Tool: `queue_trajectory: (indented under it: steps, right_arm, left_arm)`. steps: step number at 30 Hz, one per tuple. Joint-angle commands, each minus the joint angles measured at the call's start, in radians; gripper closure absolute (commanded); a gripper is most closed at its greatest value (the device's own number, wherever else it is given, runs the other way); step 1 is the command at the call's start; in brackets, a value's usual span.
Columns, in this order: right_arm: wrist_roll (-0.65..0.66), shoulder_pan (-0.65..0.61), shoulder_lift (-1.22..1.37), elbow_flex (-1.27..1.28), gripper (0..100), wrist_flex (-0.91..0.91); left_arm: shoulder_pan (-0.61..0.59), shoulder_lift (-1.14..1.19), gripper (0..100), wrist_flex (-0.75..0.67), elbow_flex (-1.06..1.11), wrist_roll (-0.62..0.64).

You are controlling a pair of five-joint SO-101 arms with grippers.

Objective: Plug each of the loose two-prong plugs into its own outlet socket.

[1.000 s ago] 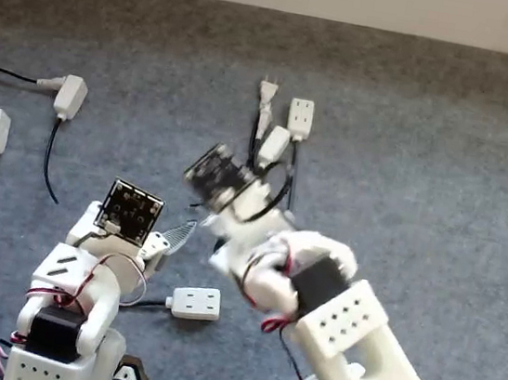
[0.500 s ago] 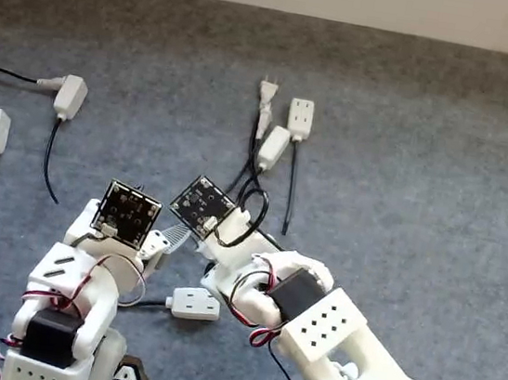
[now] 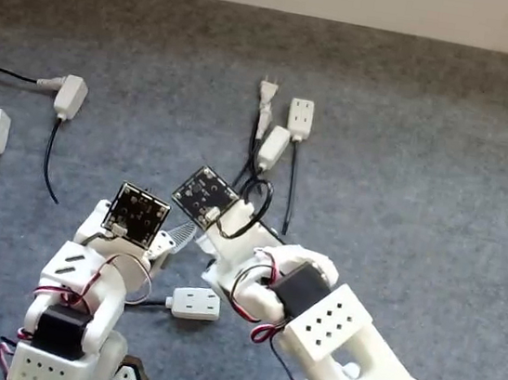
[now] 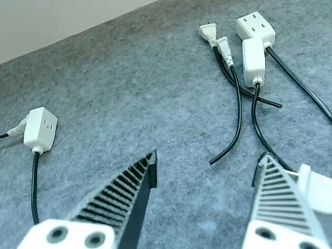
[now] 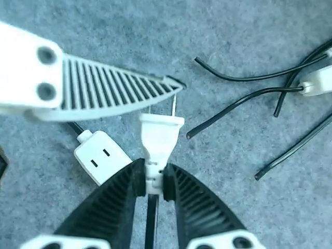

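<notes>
Your right gripper (image 5: pixel 154 174): clamped on one plug (image 5: pixel 156 134), socket (image 5: pixel 101 155) just beside it, unfilled. Your left gripper (image 4: pixel 207 162): apart, empty; second plug (image 4: pixel 208 32) ahead lies loose.

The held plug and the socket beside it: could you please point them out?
plug (image 5: pixel 158 136), right wrist view, on its white body.
socket (image 5: pixel 102 156), right wrist view, on its slotted face.
</notes>
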Motion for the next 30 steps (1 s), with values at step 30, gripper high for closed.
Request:
queue_trajectory:
  steps: [30]
  right_arm:
    - [0.269, -0.002, 0.294, -0.361, 99.2, 0.351]
  left_arm:
    - [-0.328, 0.343, 69, -0.138, -0.165, 0.1]
